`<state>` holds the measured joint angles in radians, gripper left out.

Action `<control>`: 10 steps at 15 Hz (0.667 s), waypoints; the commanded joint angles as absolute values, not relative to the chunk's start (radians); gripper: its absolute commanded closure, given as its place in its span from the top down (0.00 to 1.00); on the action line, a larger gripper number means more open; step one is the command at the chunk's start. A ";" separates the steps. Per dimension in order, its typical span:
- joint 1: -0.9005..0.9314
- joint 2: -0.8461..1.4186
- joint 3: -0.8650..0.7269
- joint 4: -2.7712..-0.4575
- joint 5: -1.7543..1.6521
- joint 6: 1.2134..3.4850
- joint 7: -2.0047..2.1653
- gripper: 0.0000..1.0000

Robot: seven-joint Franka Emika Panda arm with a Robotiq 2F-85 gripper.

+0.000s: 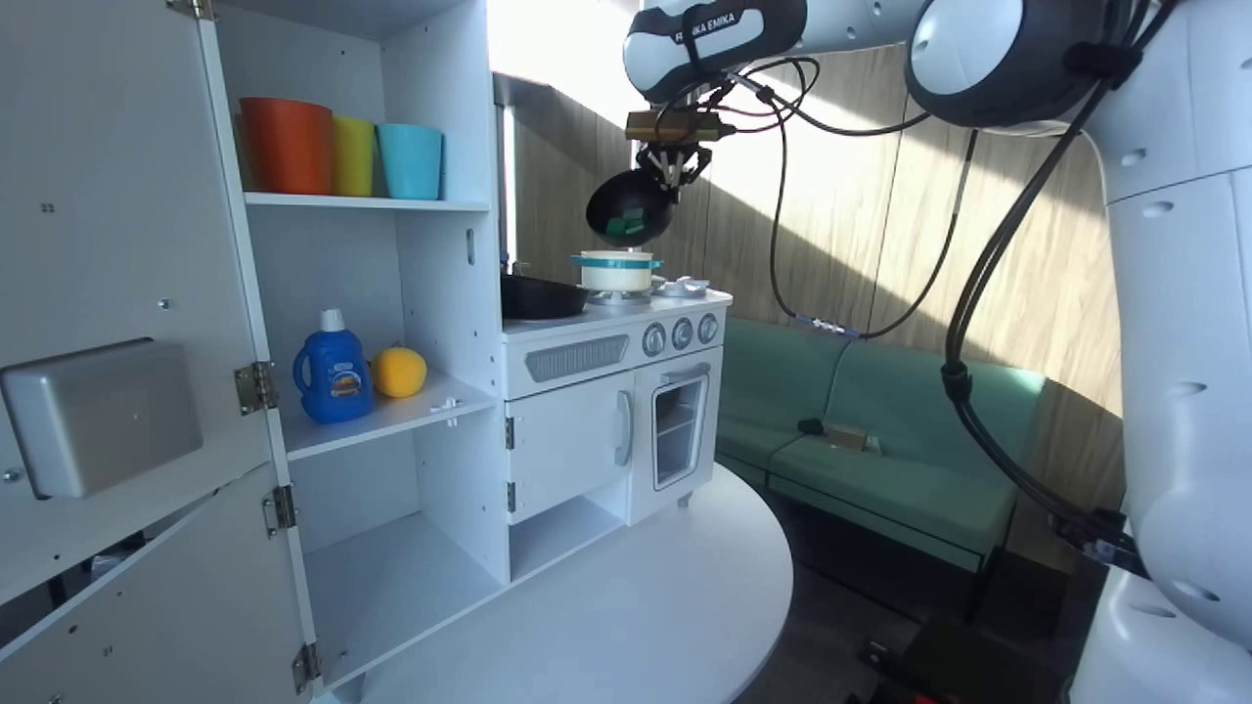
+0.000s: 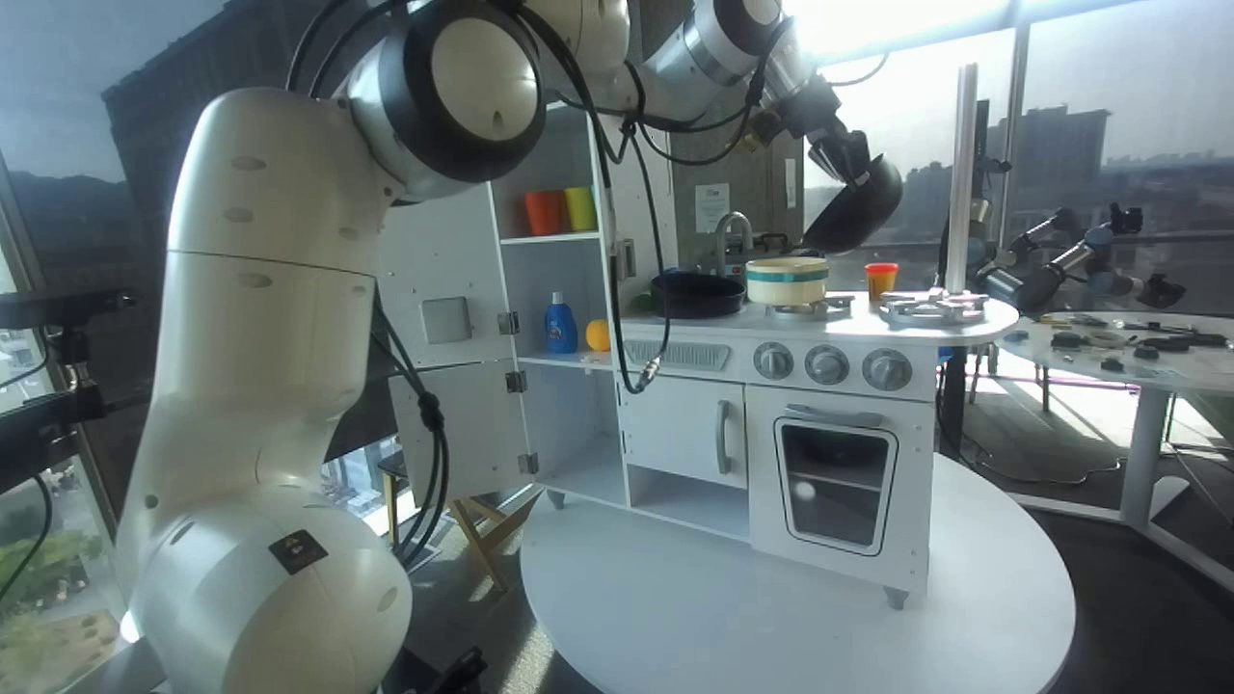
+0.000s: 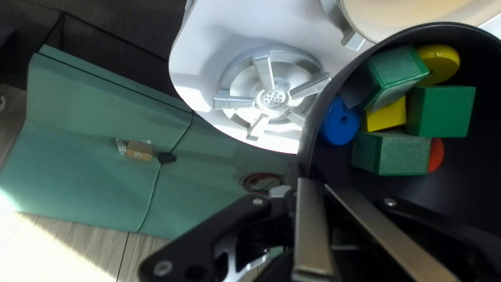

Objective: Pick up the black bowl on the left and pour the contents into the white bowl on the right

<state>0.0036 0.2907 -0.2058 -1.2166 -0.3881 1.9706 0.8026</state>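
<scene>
The black bowl hangs tilted above the stove top in both exterior views, its mouth facing sideways and partly up. My gripper is shut on its rim, as the wrist view shows. Inside the black bowl lie several blocks: green blocks, yellow pieces, a blue piece and a red piece. The white bowl, with a teal band near its top, stands upright on a burner below the black bowl. It also shows in an exterior view and partly in the wrist view.
A wide flat black pan stands beside the white bowl. A bare grey burner lies on its other side. A small orange tub with a red lid stands behind. A tall shelf unit with cups adjoins the stove.
</scene>
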 commanded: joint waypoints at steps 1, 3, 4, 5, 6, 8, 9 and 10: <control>0.048 0.245 -0.220 -1.289 -0.530 2.041 0.876 0.08; 0.068 0.231 -0.221 -1.320 -0.619 2.058 0.920 0.08; 0.074 0.223 -0.218 -1.334 -0.650 2.064 0.938 0.08; 0.083 0.214 -0.217 -1.351 -0.686 2.071 0.957 0.08; 0.093 0.205 -0.216 -1.370 -0.726 2.078 0.978 0.08; 0.108 0.182 -0.210 -1.407 -0.780 2.085 1.011 0.08; 0.117 0.170 -0.208 -1.424 -0.808 2.086 1.027 0.08; 0.127 0.157 -0.207 -1.443 -0.836 2.087 1.041 0.08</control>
<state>0.0971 0.2309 -0.2053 -1.3554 -0.7483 2.0469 0.9794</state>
